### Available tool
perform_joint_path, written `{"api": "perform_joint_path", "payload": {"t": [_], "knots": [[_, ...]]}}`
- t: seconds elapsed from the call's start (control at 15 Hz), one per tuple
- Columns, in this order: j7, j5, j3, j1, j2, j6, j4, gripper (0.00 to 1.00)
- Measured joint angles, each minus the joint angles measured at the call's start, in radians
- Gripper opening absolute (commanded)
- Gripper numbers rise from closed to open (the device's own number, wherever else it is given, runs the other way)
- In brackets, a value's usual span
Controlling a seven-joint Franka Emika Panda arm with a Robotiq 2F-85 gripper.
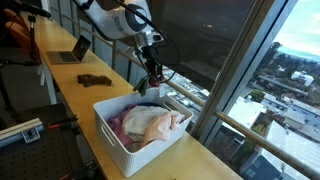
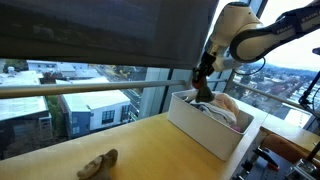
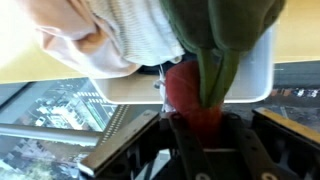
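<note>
My gripper [image 3: 203, 124] is shut on a soft red thing with a green top [image 3: 192, 88]. The green part [image 3: 222, 30] hangs out past the fingers. In both exterior views the gripper [image 1: 152, 76] [image 2: 203, 90] hangs over the window-side end of a white bin [image 1: 112, 133] [image 2: 205, 130]. The bin holds a heap of pale clothes [image 1: 150, 122] [image 2: 228, 106]. In the wrist view a white knit piece [image 3: 130, 35] and a pink cloth [image 3: 60, 30] lie in the bin [image 3: 250, 90], just beyond the held thing.
The bin stands on a long wooden counter [image 1: 70, 85] [image 2: 130, 150] along a large window. A small brown object [image 1: 95, 79] [image 2: 98, 163] lies on the counter away from the bin. Farther along stands a laptop [image 1: 70, 52].
</note>
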State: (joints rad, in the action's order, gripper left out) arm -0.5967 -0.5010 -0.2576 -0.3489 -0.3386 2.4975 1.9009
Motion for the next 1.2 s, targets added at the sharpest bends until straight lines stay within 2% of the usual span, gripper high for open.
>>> {"api": "perform_joint_path", "payload": {"t": [0.07, 0.13, 0.33, 0.47, 0.67, 0.93, 1.2], "knots": [[0.002, -0.014, -0.003, 0.038, 0.030, -0.001, 0.021, 0.43], [0.005, -0.027, -0.005, 0.077, 0.058, -0.002, 0.042, 0.44], [0.045, -0.031, -0.001, 0.175, 0.121, -0.004, 0.103, 0.64], [0.055, -0.031, 0.012, 0.204, 0.143, -0.004, 0.140, 0.79], [0.051, -0.031, 0.056, 0.209, 0.171, -0.004, 0.189, 1.00], [-0.014, -0.052, 0.172, 0.165, 0.206, -0.013, 0.233, 1.00], [-0.086, -0.052, 0.313, 0.075, 0.182, -0.020, 0.241, 1.00]]}}
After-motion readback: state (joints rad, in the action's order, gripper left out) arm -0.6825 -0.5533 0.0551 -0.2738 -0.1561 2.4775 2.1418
